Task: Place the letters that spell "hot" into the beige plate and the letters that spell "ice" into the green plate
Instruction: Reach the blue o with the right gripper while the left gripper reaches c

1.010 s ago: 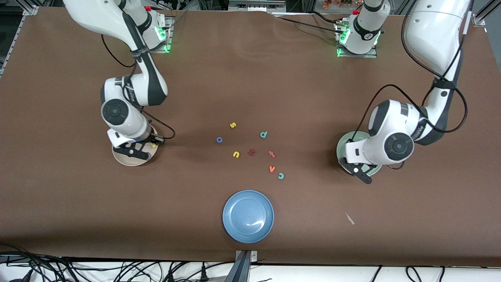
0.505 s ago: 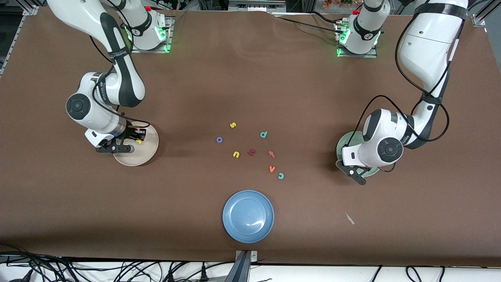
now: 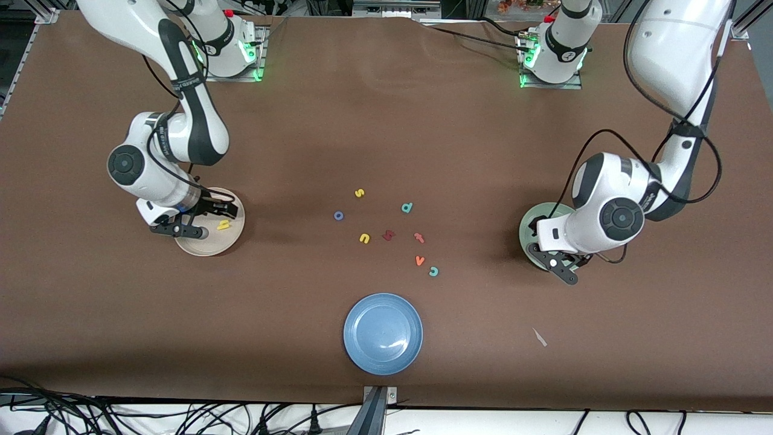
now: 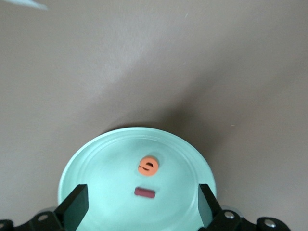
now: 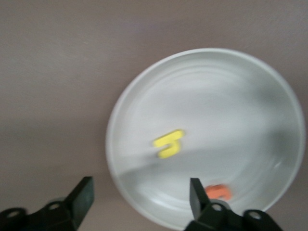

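Note:
My right gripper (image 3: 202,219) (image 5: 140,197) hangs open over the beige plate (image 3: 208,252) (image 5: 144,96). A yellow "h" (image 3: 223,225) (image 5: 169,143) lies loose in the plate, with an orange piece (image 5: 219,192) I cannot read near the rim. My left gripper (image 3: 551,254) (image 4: 142,211) is open over the green plate (image 3: 526,225) (image 4: 86,163), which holds the orange "e" (image 4: 148,165) and dark red "i" (image 4: 144,193). On the table's middle lie the blue "o" (image 3: 339,215), orange "t" (image 3: 419,237) and teal "c" (image 3: 433,271).
Other letters lie among them: a yellow "s" (image 3: 359,193), teal "d" (image 3: 407,208), yellow "u" (image 3: 364,238), chunky dark red letter (image 3: 389,235) and orange "v" (image 3: 420,260). A blue plate (image 3: 383,333) sits nearer the front camera.
Both grippers have opened. The yellow "h" has dropped from my right gripper into the beige plate. My right arm has shifted a little toward its own end of the table.

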